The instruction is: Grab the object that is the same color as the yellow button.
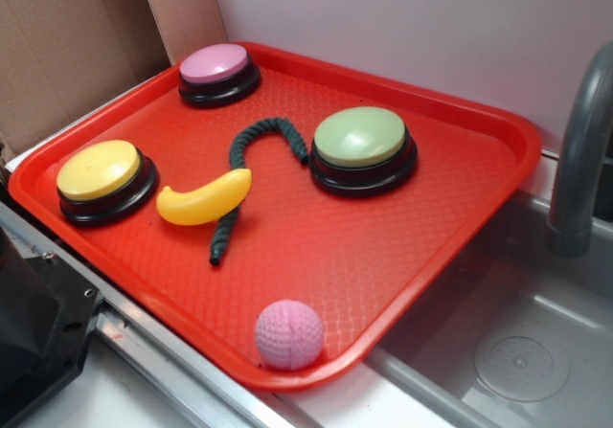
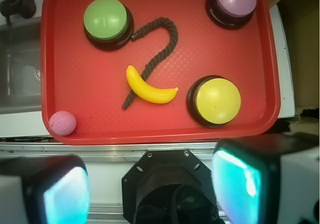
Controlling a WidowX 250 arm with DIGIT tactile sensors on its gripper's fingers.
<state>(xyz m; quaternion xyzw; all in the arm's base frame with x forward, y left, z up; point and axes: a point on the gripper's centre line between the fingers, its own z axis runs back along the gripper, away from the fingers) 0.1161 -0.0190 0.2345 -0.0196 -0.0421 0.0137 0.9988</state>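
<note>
Red textured plastic makes up the tray [image 1: 460, 217] we look down on, set on a pale counter beside a steel sink [image 1: 517, 351] with a grey tap [image 1: 579, 160], cardboard [image 1: 57, 55] and a white wall behind. Our claw [image 2: 150, 189] hangs open and empty over the counter edge, well short of the tray. Ahead of it, mid-tray, the banana [image 2: 150, 89] lies across a dark rope [image 2: 159, 48], just left of the yellow button [image 2: 216, 100]; farther on sit a green button [image 2: 106, 19] and a pink button [image 2: 234, 1], with a pink ball [image 2: 62, 123] at the near left corner.
</note>
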